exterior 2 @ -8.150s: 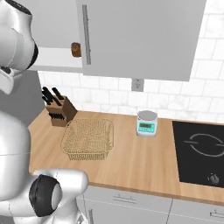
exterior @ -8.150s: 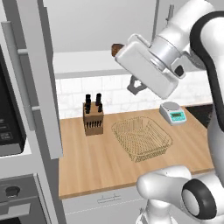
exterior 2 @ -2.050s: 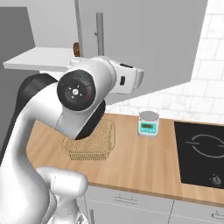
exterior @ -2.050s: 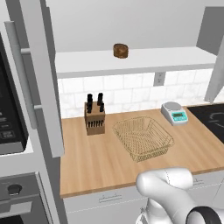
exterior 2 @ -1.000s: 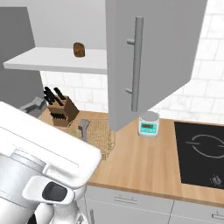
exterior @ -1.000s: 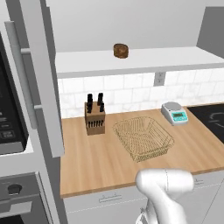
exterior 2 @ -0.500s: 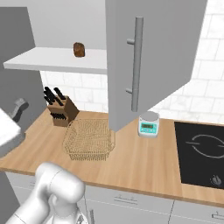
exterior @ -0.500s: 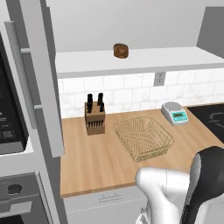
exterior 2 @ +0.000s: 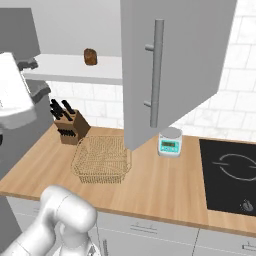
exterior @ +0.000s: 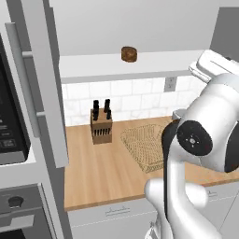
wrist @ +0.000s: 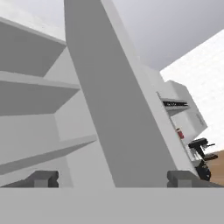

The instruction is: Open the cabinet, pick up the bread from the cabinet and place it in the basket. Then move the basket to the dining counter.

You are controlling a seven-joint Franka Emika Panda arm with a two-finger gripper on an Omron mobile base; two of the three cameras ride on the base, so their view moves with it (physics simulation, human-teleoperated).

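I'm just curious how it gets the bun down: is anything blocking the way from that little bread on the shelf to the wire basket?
Nothing visible does. The bread sits alone on the open shelf, and the basket lies below on the counter.

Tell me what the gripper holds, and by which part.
Nothing. The gripper is open with nothing between its fingertips, facing the edge of the open cabinet door. The bread sits untouched on the shelf.

A knife block (exterior: pixel 101 126) and kitchen scale (exterior 2: pixel 170 141) stand on the counter (exterior 2: pixel 155 187).
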